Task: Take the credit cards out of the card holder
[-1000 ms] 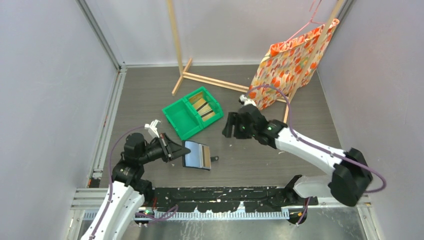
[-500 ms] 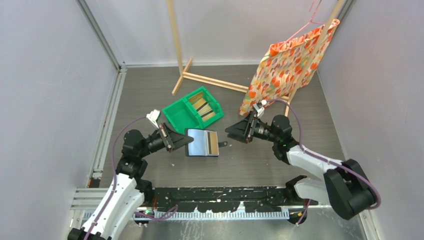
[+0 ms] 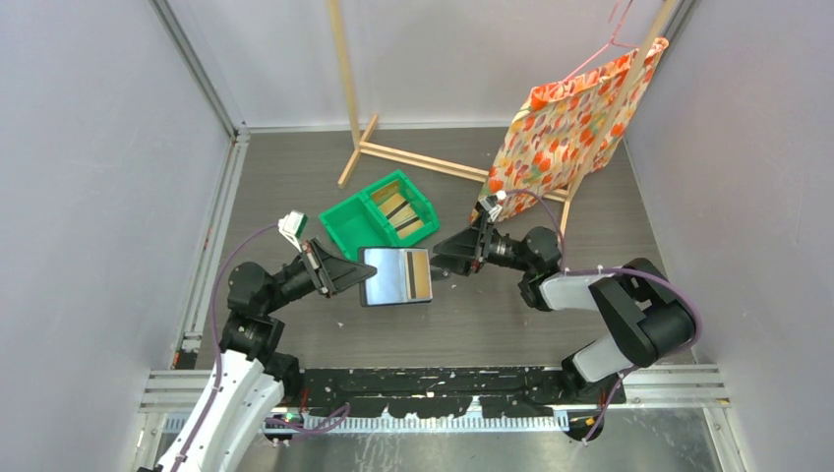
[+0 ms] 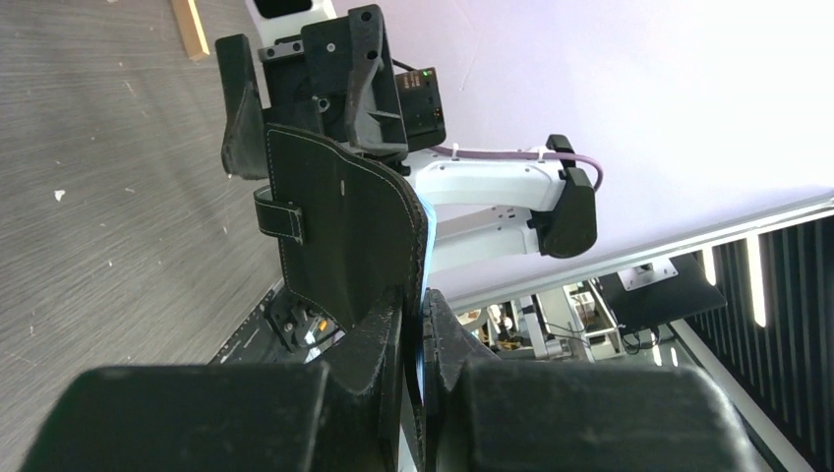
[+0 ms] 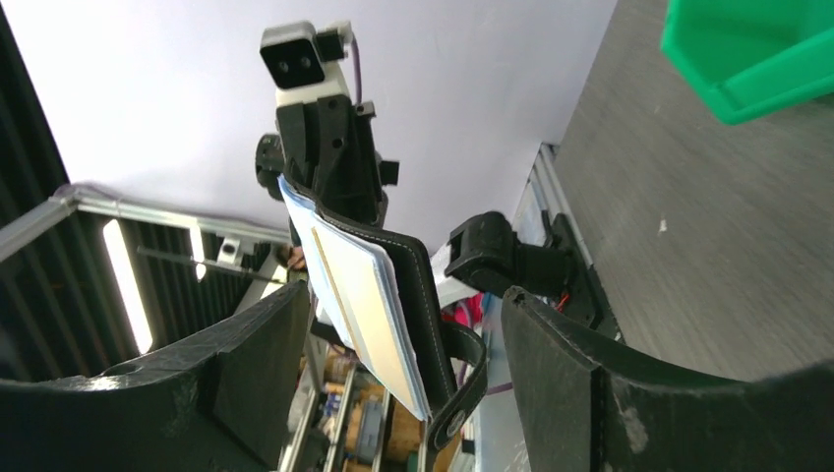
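My left gripper (image 3: pixel 360 276) is shut on the left edge of the card holder (image 3: pixel 391 276) and holds it open above the floor. Its grey-blue inside faces up, with a golden-tan credit card (image 3: pixel 419 273) in the right pocket. In the left wrist view the holder's dark outer face (image 4: pixel 339 231) rises from my shut fingers (image 4: pixel 393 329). My right gripper (image 3: pixel 447 258) is open at the holder's right edge. In the right wrist view (image 5: pixel 403 310) its jaws stand apart on either side of the holder (image 5: pixel 418 285) and a pale card (image 5: pixel 364 295), touching neither. More credit cards (image 3: pixel 405 218) lie in the green bin.
The green two-compartment bin (image 3: pixel 356 228) sits just behind the holder and shows in the right wrist view (image 5: pixel 757 54). A wooden rack foot (image 3: pixel 413 157) lies behind it. An orange flowered cloth (image 3: pixel 570 123) hangs at the back right. Grey walls close both sides.
My left gripper has carried the card holder up. My right gripper has swung in from the right, and its open jaws now straddle the holder's right edge.
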